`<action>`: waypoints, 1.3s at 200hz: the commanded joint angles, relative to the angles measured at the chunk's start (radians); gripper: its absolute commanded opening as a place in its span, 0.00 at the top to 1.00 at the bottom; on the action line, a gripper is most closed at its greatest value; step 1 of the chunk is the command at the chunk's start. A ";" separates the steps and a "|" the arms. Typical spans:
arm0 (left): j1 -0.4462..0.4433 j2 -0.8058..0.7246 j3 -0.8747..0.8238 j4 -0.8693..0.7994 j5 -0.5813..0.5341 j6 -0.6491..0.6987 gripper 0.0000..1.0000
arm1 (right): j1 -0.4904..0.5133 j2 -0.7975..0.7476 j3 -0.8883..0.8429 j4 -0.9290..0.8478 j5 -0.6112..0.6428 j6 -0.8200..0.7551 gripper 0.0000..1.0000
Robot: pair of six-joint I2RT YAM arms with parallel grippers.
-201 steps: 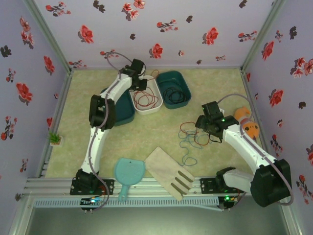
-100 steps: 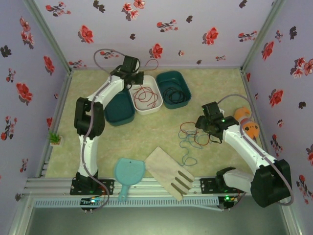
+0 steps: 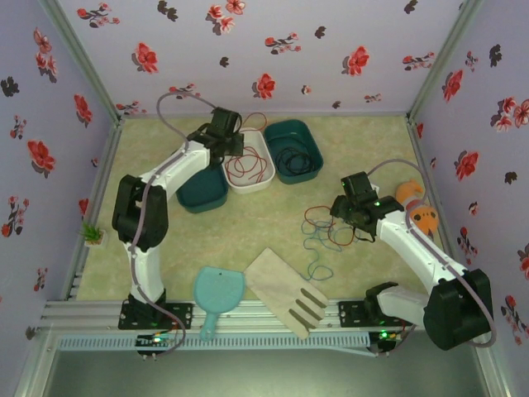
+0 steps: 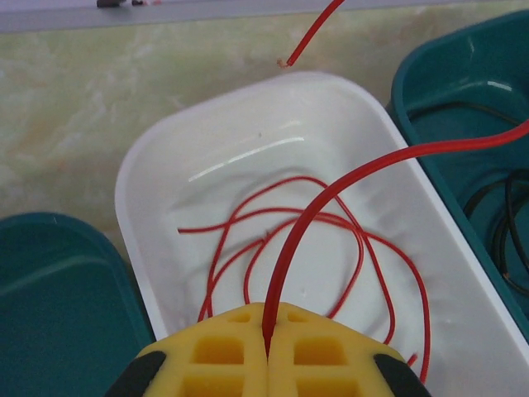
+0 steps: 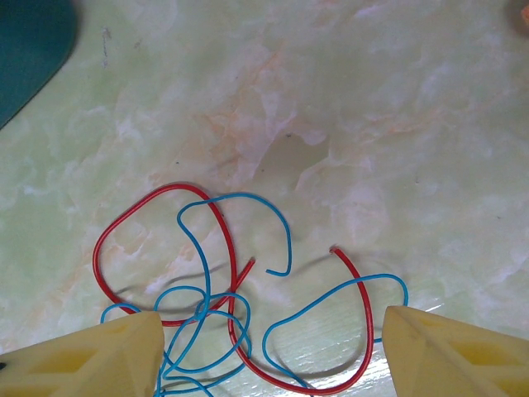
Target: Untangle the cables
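Since the earlier frames the left arm's elbow is swinging out toward the left of the top view, while the left claw (image 4: 269, 347) is staying over the white tub (image 4: 132, 178) and the right arm is holding its place. The left claw is pinching shut on the red cable (image 4: 331, 194), most of which is coiling inside that tub. Its free end is trailing past the far rim.

The black cable (image 4: 496, 207) is already lying in the teal tub (image 4: 430, 74) at the right of the wrist view, and the second teal tub (image 4: 58, 289) is looking empty. Sorting seems roughly half done. A blue cable (image 5: 248, 198) and a red strand (image 5: 107, 240) are lying looped through each other on the surface (image 5: 372, 124), beneath the wide-open right claw (image 5: 273, 335).

The left claw is working close to the back wall (image 3: 331, 74) with tub rims on both sides. The right claw is enjoying open surface, with orange objects (image 3: 417, 211) to its right and a wooden fork (image 3: 285, 289) lower in the frame.
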 commanded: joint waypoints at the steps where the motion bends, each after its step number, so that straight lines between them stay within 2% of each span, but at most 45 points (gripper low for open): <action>1: -0.018 -0.037 -0.026 -0.057 -0.070 -0.049 1.00 | -0.006 0.000 0.002 0.011 -0.004 -0.002 0.29; 74: -0.052 0.011 -0.007 -0.226 -0.127 -0.102 1.00 | -0.007 -0.033 -0.019 0.005 0.010 0.008 0.29; 157: -0.079 0.232 0.196 -0.408 -0.168 -0.053 1.00 | -0.006 -0.060 -0.038 -0.004 0.016 0.017 0.29; 223: -0.083 0.311 0.319 -0.462 -0.184 -0.033 1.00 | -0.007 -0.064 -0.028 -0.025 0.017 0.003 0.29; 260: -0.085 0.246 0.311 -0.453 -0.188 -0.035 0.74 | -0.008 -0.066 -0.018 -0.048 0.052 0.005 0.29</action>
